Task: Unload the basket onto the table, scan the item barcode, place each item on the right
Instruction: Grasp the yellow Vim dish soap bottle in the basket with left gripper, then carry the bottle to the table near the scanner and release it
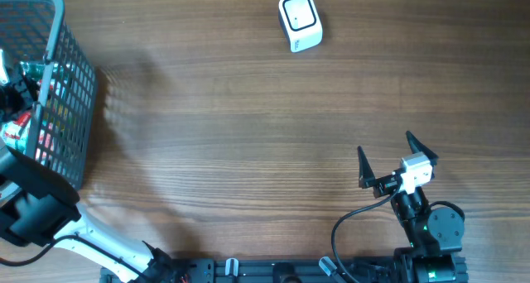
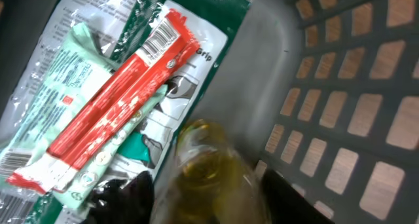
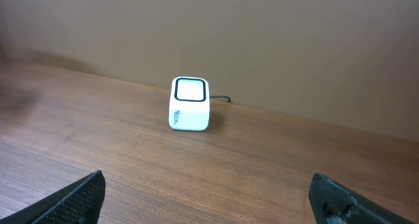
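Note:
A clear bottle of yellow liquid [image 2: 211, 164] lies in the grey wire basket [image 1: 76, 93], blurred in the left wrist view. My left gripper [image 2: 209, 199] reaches down into the basket, and its black fingers [image 2: 134, 196] press the bottle's two sides. No barcode shows on the bottle. The white scanner [image 1: 300, 21] stands at the table's far edge, its window facing up; the right wrist view shows the scanner [image 3: 190, 104] straight ahead. My right gripper [image 1: 384, 142] hovers open over the table's right front with nothing between its fingers.
Next to the bottle lie a red packet [image 2: 121, 103] with a barcode at its end and green-white pouches [image 2: 62, 73]. The basket wall [image 2: 340, 119] rises close on the right. The left arm's base [image 1: 195, 271] sits at the front left.

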You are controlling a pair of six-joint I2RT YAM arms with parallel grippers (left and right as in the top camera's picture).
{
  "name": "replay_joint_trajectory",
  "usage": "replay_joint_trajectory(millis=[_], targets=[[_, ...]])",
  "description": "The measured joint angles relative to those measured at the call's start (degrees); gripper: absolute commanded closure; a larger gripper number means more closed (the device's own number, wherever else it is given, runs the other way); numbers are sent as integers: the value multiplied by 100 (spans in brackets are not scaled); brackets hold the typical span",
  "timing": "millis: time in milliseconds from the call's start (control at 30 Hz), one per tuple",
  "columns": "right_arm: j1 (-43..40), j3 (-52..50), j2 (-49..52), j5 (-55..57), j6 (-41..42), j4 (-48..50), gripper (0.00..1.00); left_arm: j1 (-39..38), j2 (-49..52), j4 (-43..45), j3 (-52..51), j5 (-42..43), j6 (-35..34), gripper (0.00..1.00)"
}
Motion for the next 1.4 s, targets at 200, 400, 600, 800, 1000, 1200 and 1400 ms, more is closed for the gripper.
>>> replay_joint_trajectory(millis=[200,400,600,800,1000,1200,1400], targets=[[0,0,0,0,0,0,0,0,-11,175,-7,105,-26,67],[0,0,0,0,0,0,0,0,-1373,1497,-96,105,-503,65],[0,0,0,0,0,0,0,-37,-3314,2120,-96,122,-1480,67],[0,0,-2,2,0,7,0,-1810,-4531,1731,-94,26,-2085,69],[0,0,-4,4,0,2,0,-5136,-4105,389,-74,-1394,-2898,69],[0,0,-4,2,0,4,1,-7364,-2083,140,-70,-2232,-3958,72],[0,0,-4,0,0,0,0,-8456,-420,1137,-76,-2253,-4854,74]])
